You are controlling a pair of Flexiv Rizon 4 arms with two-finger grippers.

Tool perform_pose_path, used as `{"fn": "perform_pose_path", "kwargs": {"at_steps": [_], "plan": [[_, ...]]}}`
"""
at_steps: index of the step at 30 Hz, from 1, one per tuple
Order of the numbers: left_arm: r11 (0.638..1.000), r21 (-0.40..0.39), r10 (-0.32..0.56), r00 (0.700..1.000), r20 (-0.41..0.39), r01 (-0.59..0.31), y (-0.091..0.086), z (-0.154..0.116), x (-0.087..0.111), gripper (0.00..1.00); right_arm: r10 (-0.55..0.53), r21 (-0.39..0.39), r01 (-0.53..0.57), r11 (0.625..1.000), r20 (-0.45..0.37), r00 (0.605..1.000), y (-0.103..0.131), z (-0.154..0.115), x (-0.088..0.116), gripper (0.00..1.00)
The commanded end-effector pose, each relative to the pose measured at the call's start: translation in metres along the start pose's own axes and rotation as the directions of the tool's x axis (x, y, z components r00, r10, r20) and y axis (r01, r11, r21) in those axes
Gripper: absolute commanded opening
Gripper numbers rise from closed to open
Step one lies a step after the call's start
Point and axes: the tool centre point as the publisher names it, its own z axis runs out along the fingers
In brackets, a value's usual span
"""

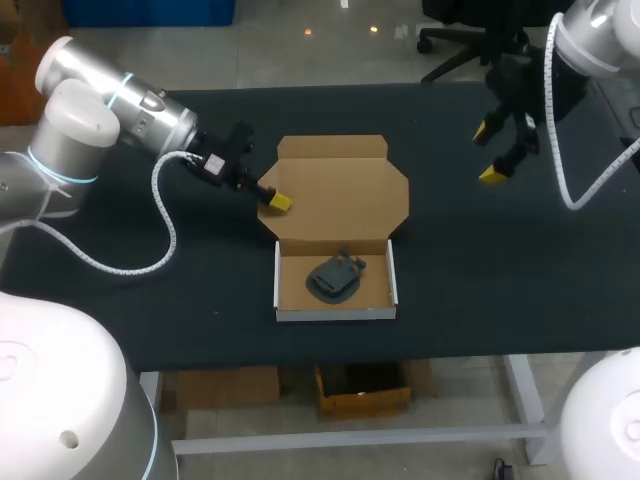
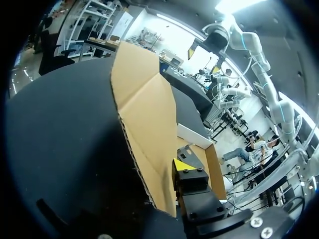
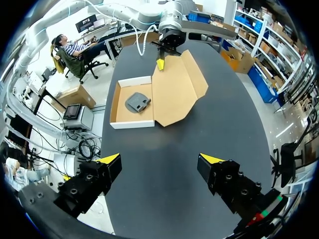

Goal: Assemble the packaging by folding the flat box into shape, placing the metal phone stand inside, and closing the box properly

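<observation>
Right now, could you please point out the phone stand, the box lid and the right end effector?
phone stand [image 1: 335, 277], head view, middle of its dark body.
box lid [image 1: 340, 190], head view, centre of the open panel.
right end effector [image 1: 490, 152], head view, midway between its yellow tips.

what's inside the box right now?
A dark phone stand lies inside the box, roughly centred on its floor. The lid is folded open behind, so nothing covers the stand. The patch of floor under the stand is hidden.
</observation>
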Motion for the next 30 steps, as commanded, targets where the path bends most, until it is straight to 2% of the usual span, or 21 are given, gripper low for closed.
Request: {"fn": "perform_pose_path", "kwargs": {"at_steps": [1,5,17,19,22,30], "plan": [[1.0,0.009,0.009,1.0,0.002,-0.009,0.0008,-0.0001,0.0031,0.2,-0.002,0.0,0.002,1.0,-0.001,1.0,0.0011,-0.0017,0.0016,1.0],[1.0,0.02,0.012,1.0,0.001,-0.012,0.0012,-0.0011,0.0036,0.16,-0.003,0.0,0.003,1.0,0.0,1.0,0.0017,-0.002,0.002,1.0],[0.999,0.046,0.02,1.0,-0.006,-0.019,0.0015,-0.0014,0.0042,0.14,-0.003,0.0,0.003,1.0,-0.002,1.0,0.0027,-0.0012,0.0032,1.0],[0.999,0.048,0.02,1.0,-0.006,-0.019,0.0014,-0.0012,0.0042,0.11,-0.003,0.0,0.003,1.0,-0.002,1.0,0.0028,-0.001,0.0033,1.0],[0.999,0.05,0.016,1.0,-0.003,-0.016,0.0012,-0.0011,0.0042,0.0,-0.002,0.0,0.002,1.0,-0.002,1.0,0.0028,-0.0008,0.0034,1.0],[0.999,0.05,0.022,1.0,0.007,-0.022,0.0,-0.0003,0.0062,0.0,-0.002,-0.002,0.002,1.0,-0.001,1.0,0.0029,-0.0006,0.0037,1.0]]}}
